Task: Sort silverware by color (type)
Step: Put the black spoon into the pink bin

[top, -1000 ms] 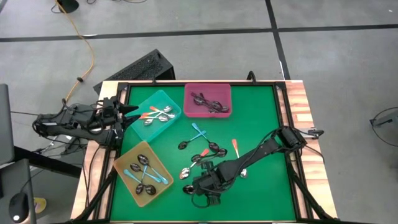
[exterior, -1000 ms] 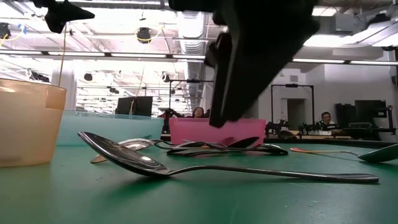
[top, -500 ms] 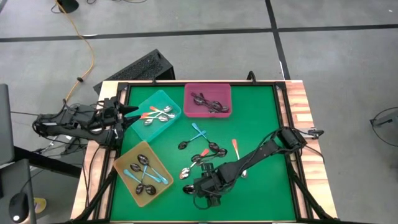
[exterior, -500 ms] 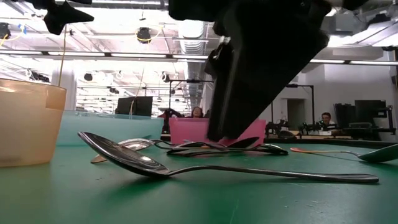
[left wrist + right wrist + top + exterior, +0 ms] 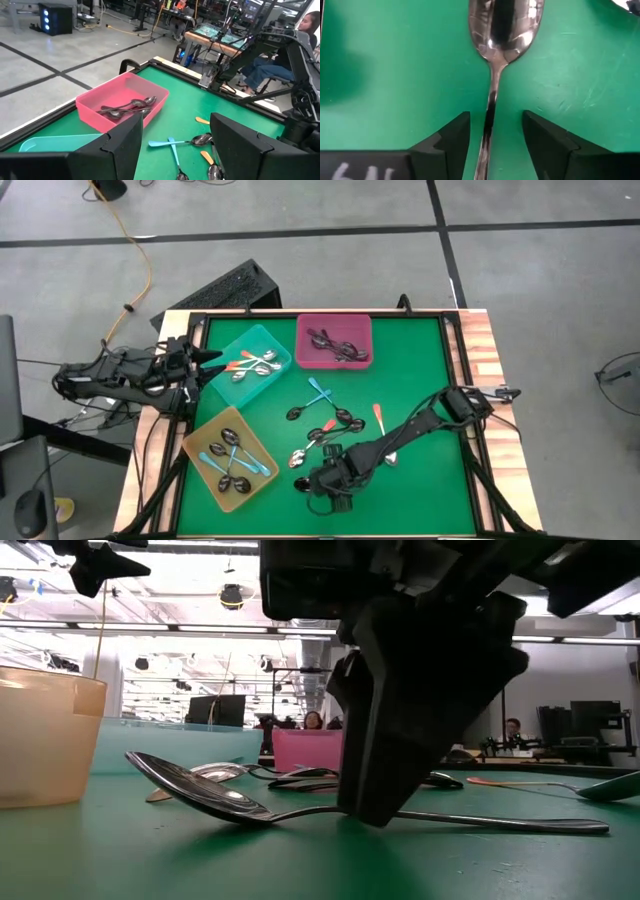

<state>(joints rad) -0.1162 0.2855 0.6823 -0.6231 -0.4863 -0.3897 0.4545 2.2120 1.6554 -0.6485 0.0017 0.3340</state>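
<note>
Now, L to R in the high view: left gripper point(image 5: 205, 367) waits at the mat's 9 o'clock edge, fingers apart, nothing between them. Just beside it the teal tray point(image 5: 270, 343) holds orange-handled spoons; yellow tray point(image 5: 200, 436) at 7 o'clock holds blue-handled ones; pink tray point(image 5: 334, 326) at 12 holds dark ones. Loose spoons point(image 5: 330, 420) lie scattered mid-mat. Right gripper point(image 5: 322, 488) is down at 6 o'clock, fingers spread either side of the handle of an all-metal spoon point(image 5: 505, 20), not yet clamped. In the low view that spoon lies flat on the green mat point(image 5: 120, 860), bowl toward the yellow tray.
</note>
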